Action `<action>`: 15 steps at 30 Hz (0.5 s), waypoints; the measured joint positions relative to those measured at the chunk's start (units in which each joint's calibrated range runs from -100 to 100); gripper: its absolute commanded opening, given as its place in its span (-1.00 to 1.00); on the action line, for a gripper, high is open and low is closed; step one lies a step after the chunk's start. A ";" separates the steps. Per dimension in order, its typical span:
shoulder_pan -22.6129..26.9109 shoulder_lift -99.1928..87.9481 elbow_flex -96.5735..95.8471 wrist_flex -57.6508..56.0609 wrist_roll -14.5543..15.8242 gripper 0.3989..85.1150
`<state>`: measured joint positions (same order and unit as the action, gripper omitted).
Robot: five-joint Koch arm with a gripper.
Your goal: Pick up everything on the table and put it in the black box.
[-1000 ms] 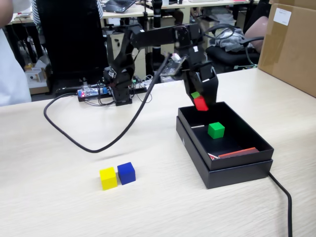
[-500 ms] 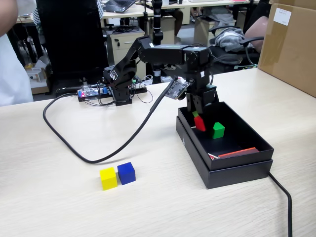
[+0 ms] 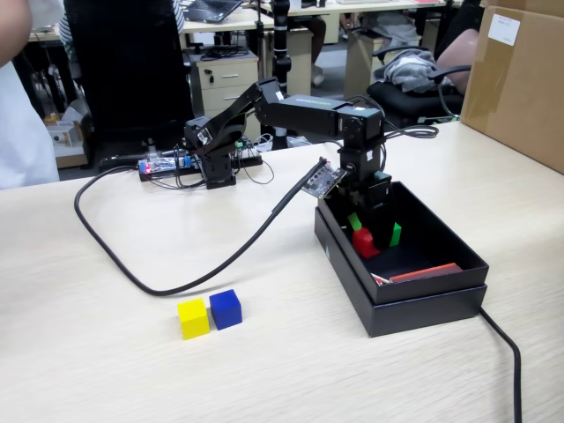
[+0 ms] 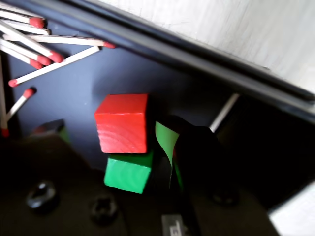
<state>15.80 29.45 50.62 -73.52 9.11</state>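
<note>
In the fixed view the arm reaches from its base across the table (image 3: 106, 352) and down into the black box (image 3: 414, 295). The gripper (image 3: 363, 231) is low inside the box near its back left corner. The red cube (image 3: 365, 241) sits at the fingertips, on or close to the box floor. Just to its right a sliver of the green cube (image 3: 395, 233) shows past the gripper. The yellow cube (image 3: 193, 318) and blue cube (image 3: 226, 309) sit side by side on the table, touching or nearly so, well left of the box. A black cable (image 3: 176, 284) loops across the table from the arm.

In the wrist view the red cube (image 4: 123, 123) lies on the dark floor with the green cube (image 4: 129, 172) touching its lower side. The gripper (image 4: 110, 150) has its jaws apart: one green-padded finger (image 4: 166, 140) stands just right of the red cube with a thin gap, the other is off to the left, clear of it. Red-tipped matches (image 4: 34, 54) lie in the upper left corner of the box.
</note>
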 measured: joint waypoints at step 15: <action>-16.21 -34.43 -6.39 -0.93 -10.16 0.05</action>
<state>-0.42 -4.98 44.23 -74.45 -1.05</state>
